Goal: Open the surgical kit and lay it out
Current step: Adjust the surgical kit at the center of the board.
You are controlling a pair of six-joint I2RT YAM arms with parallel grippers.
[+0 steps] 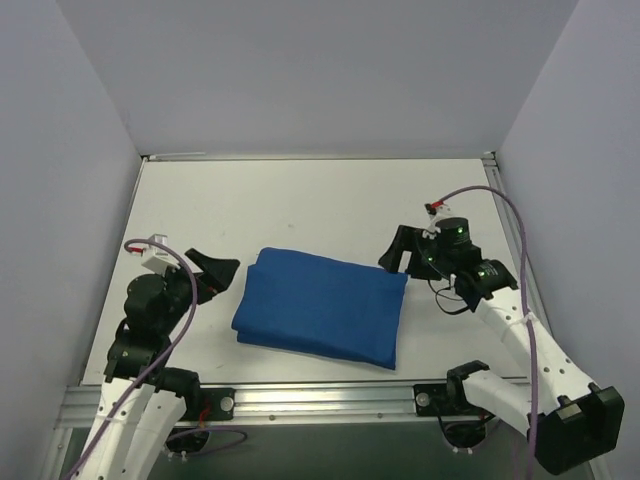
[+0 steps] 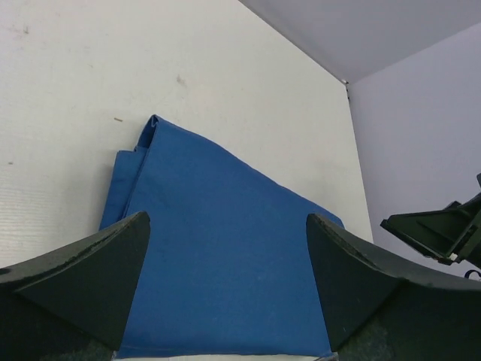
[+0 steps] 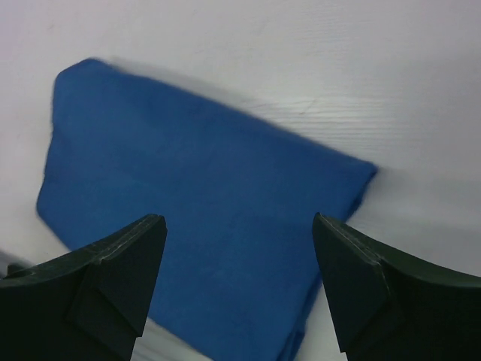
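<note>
Top view, kit: we see the blue cloth wrap [image 1: 322, 305] folded shut as a flat rectangle, lying slightly askew in the middle of the white table [image 1: 300, 195].
Top view, left gripper: the left gripper [image 1: 218, 270] sits just beside the wrap's left edge, fingers apart, holding nothing.
Top view, right gripper: the right gripper [image 1: 400, 255] stands at the wrap's far right corner, fingers spread; we cannot tell whether it touches the cloth.
Top view, surroundings: pale walls close in three sides; a purple cable [image 1: 515, 225] loops over the right arm; a metal rail [image 1: 320, 398] runs along the near edge.
Left wrist view: between our two wide-set fingers [image 2: 90, 263] the wrap fills the gap, with its layered folds showing at one corner; the other gripper shows dark beyond its far end.
Right wrist view: the wrap lies blurred between the parted fingers [image 3: 113, 271], with bare table beyond it.
</note>
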